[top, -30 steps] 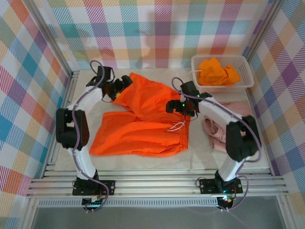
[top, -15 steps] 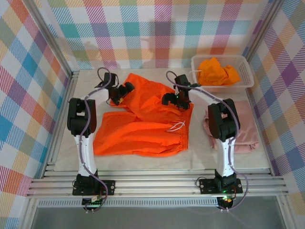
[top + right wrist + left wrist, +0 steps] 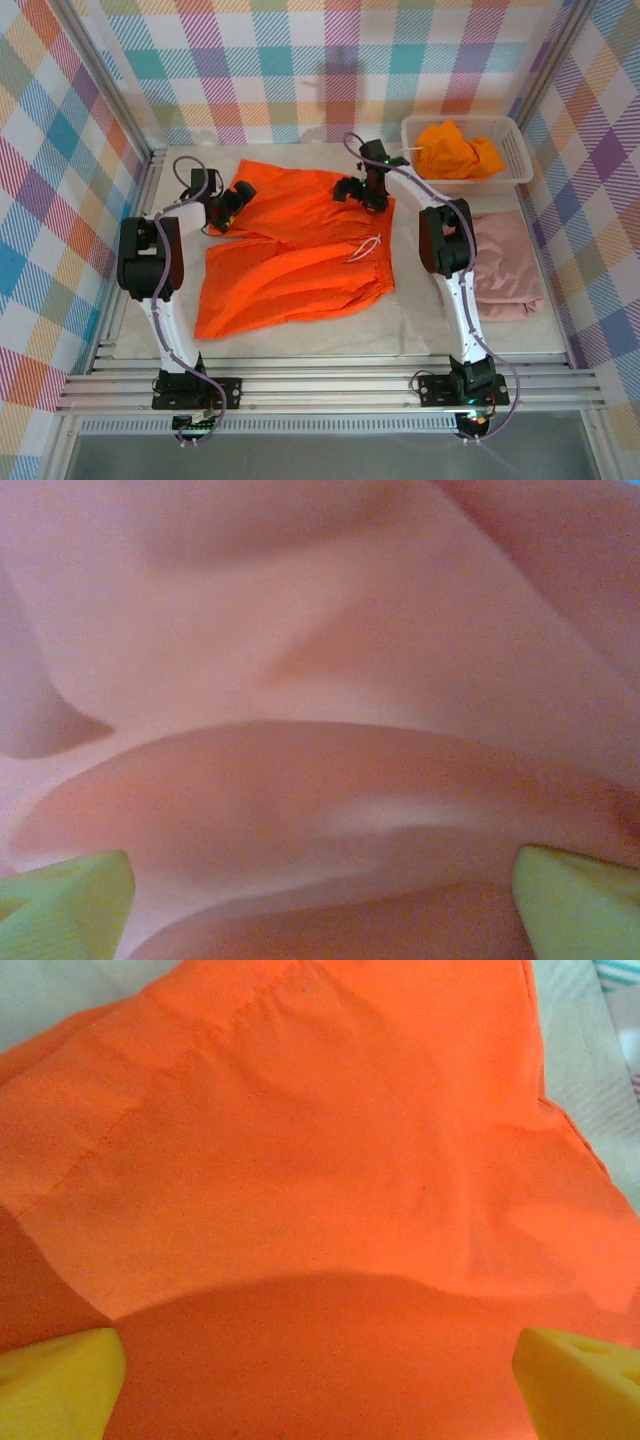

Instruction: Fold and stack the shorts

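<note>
Bright orange shorts [image 3: 290, 250] lie spread flat mid-table, their white drawstring [image 3: 366, 250] at the right. My left gripper [image 3: 232, 197] is at their far left corner, open; in the left wrist view its yellow fingertips [image 3: 60, 1385] stand wide apart over orange cloth [image 3: 320, 1160]. My right gripper [image 3: 352, 188] is at their far right edge, open. Its wrist view has pale green fingertips [image 3: 575, 900] wide apart, close above pinkish cloth [image 3: 320, 680]. Dusty pink shorts [image 3: 505, 265] lie folded at the right. Yellow-orange shorts [image 3: 455, 148] sit bunched in the basket.
The white mesh basket [image 3: 520, 165] stands at the back right corner. Checked walls close in the table at the back and on both sides. A metal rail runs along the near edge by the arm bases.
Both arms have shifted, the left gripper moving left and the right one toward the back. The orange shorts now lie flatter. The pink shorts show as a flat fold.
</note>
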Available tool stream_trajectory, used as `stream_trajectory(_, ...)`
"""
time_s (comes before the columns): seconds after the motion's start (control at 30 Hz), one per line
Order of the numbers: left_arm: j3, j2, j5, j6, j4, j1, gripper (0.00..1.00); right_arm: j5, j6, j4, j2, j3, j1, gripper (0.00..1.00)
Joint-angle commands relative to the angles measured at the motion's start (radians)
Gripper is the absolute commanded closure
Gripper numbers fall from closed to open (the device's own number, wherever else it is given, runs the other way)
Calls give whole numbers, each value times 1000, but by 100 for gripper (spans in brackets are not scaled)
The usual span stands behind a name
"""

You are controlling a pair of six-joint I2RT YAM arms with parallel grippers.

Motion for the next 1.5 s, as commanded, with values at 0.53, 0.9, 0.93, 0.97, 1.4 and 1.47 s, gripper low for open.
stream_trajectory(0.53, -232, -704, -69, -12, -287, 8, 0, -108, 27, 144, -282, -31, 8, 3)
stream_trajectory(0.9, -471, -984, -97, -138, -523, -93, 0, -39, 20, 304, -803, -682, 23, 3)
stream_trajectory(0.93, -492, -995, -92, -153, -511, -109, 0, -49, 21, 312, -819, -723, 23, 2)
stream_trajectory(0.97, -507, -1001, -86, -164, -497, -122, 0, -58, 27, 322, -826, -752, 23, 2)
stream_trajectory(1.4, -578, -931, -133, -225, -387, -271, 0, -208, 119, 384, -431, -544, 96, 1)
stream_trajectory(1.47, -582, -933, -139, -227, -383, -272, 0, -223, 140, 377, -357, -480, 98, 1)
